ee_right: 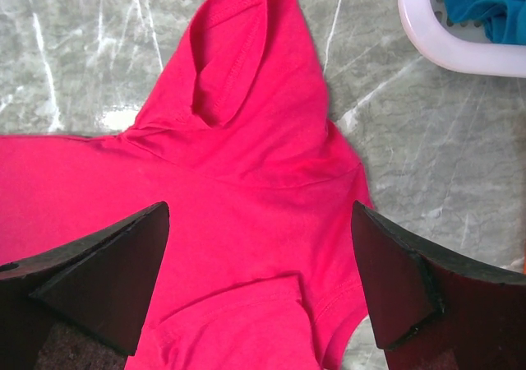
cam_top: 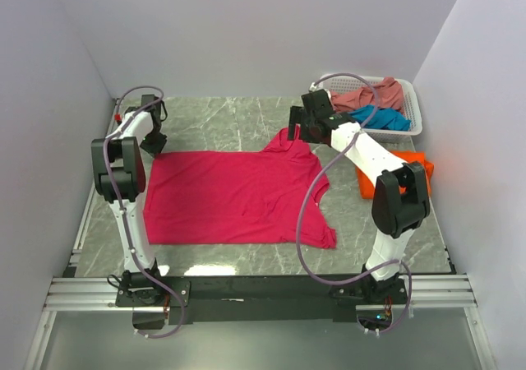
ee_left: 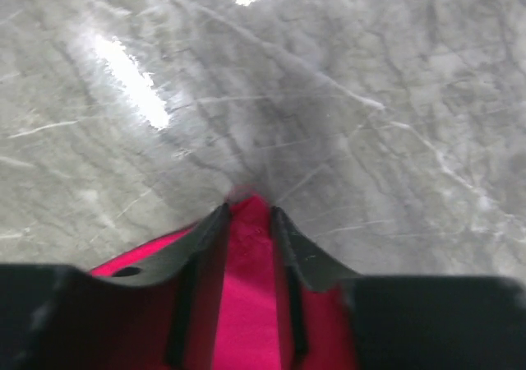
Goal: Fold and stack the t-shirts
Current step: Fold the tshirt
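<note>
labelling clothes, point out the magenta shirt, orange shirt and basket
magenta shirt [cam_top: 230, 197], top view, middle of the body
orange shirt [cam_top: 411, 157], top view, exposed far part
basket [cam_top: 416, 105], top view, right rim

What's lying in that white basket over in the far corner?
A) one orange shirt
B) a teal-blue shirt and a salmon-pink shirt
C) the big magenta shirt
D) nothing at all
B: in the view from above, the white basket holds a crumpled teal-blue shirt and a salmon-pink shirt side by side.

Top camera looks down from behind onto the whole desk; both wrist cameras face down, close over the magenta t-shirt, which all views share.
</note>
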### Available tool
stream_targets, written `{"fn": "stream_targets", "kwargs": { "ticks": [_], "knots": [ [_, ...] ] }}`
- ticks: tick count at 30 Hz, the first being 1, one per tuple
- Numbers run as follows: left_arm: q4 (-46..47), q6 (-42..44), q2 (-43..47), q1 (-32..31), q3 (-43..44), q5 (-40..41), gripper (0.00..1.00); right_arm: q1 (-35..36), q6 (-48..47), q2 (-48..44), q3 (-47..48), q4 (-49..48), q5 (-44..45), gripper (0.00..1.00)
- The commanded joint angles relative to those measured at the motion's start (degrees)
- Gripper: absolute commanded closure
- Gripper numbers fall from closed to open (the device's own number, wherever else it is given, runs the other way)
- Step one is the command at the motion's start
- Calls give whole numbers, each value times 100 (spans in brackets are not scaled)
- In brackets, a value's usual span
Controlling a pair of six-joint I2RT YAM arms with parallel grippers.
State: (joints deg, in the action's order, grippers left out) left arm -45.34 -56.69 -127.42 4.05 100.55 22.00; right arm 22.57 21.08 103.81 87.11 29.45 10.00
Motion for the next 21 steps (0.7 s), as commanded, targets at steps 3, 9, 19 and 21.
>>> {"fn": "stream_targets", "kwargs": {
  "ticks": [3,9,19,21],
  "knots": [
    [-231,17,41,25,-588,68,96,-59,-52,218,464,60,186,4],
    [201,281,568,8,-941,156,99,-59,-16,771,1184,78,230,4],
    [983,615,1622,-63,-1301,15,99,-77,11,3029,3760,843,924,9],
    [1149,703,1754,-89,-1494,-125,99,-95,-139,3197,3787,528,934,10]
  ]
}}
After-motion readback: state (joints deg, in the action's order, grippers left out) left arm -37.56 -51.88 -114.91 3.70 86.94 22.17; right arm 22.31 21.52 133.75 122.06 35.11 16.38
